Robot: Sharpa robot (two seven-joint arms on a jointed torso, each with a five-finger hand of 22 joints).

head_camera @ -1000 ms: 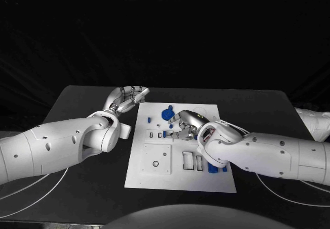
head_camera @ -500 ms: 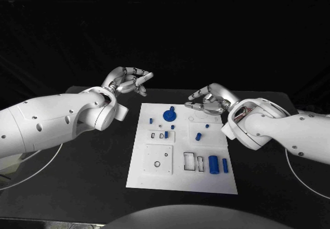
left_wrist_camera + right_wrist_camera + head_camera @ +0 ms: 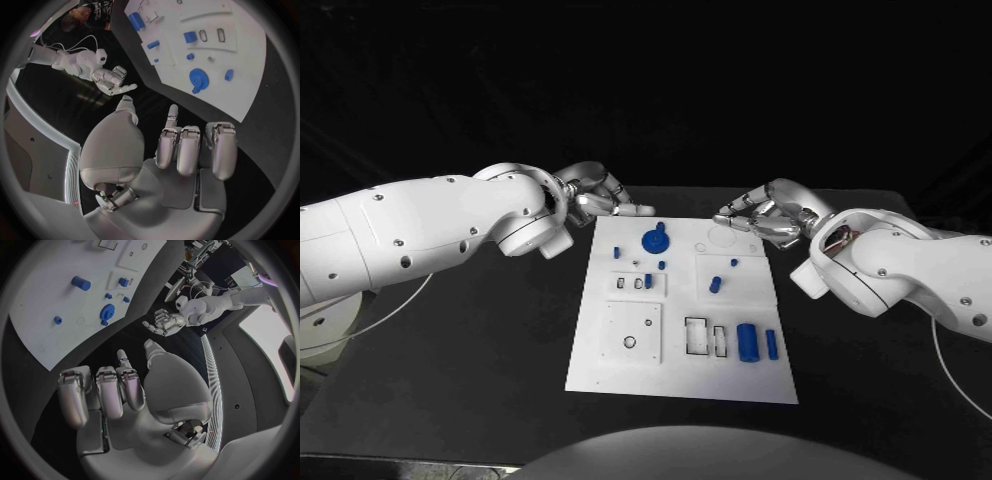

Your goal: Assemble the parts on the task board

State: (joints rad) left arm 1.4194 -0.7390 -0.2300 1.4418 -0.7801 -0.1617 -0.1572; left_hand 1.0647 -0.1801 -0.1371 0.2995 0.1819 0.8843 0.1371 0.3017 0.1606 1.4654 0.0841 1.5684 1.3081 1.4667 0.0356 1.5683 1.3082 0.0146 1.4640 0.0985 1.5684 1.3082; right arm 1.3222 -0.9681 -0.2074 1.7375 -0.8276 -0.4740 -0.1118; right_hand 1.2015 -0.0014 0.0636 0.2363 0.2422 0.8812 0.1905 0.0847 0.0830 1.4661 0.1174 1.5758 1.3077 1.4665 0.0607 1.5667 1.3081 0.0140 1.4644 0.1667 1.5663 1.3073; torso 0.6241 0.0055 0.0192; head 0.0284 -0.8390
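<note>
The white task board (image 3: 733,375) lies in the middle of the black table. On it are a blue gear (image 3: 653,240), a short blue peg (image 3: 715,285), a blue cylinder (image 3: 747,343) with a thinner blue bar (image 3: 772,345) beside it, and several tiny blue pieces. My left hand (image 3: 596,197) hovers off the board's far left corner and holds nothing. My right hand (image 3: 764,217) hangs over the far right corner, also empty. The left wrist view shows the board (image 3: 250,60), the gear (image 3: 199,79) and the right hand (image 3: 111,80). In the right wrist view are the gear (image 3: 107,313) and the left hand (image 3: 164,322).
Rectangular slots (image 3: 705,337) and a raised white square plate (image 3: 630,333) with a round hole sit on the board's near half. Black table (image 3: 473,380) stretches to both sides of the board. Thin white cables trail off each arm near the table edges.
My right hand has lifted off the board's middle and drawn back to its far right corner, uncovering the short blue peg. My left hand rose, then came down near the far left corner.
</note>
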